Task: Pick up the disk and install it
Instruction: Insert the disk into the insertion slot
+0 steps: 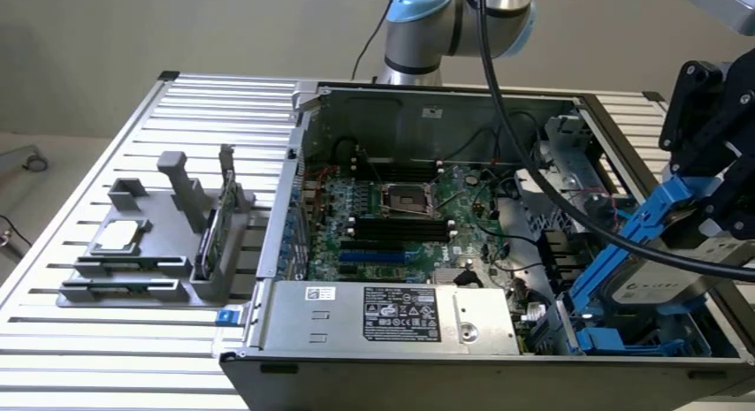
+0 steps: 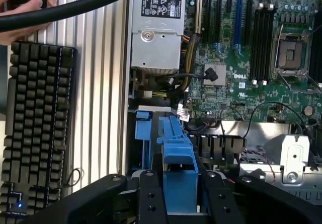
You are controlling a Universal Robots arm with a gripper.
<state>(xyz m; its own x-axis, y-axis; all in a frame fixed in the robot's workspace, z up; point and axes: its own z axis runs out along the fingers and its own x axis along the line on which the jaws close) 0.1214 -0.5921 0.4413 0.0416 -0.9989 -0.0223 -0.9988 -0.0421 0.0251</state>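
The disk (image 1: 663,274), a silver-grey drive in blue carrier rails, hangs tilted over the drive bay (image 1: 613,338) at the right front corner of the open computer case (image 1: 295,163). My gripper (image 1: 715,224) is shut on it from the upper end, at the exterior view's right. In the wrist view the blue carrier of the disk (image 2: 178,156) stands between the two black fingers (image 2: 150,199) of the gripper (image 2: 182,204). Blue plastic parts of the bay (image 2: 143,124) lie just beyond the disk.
Inside the case are the motherboard (image 1: 401,216) and the grey power supply (image 1: 390,312). A grey fixture (image 1: 154,252) holding a small chip (image 1: 118,239) stands on the slatted table at the exterior view's left. A keyboard (image 2: 37,118) and a person's hand (image 2: 22,5) are beside the case, and a thick black cable (image 2: 90,5) hangs in the air across it.
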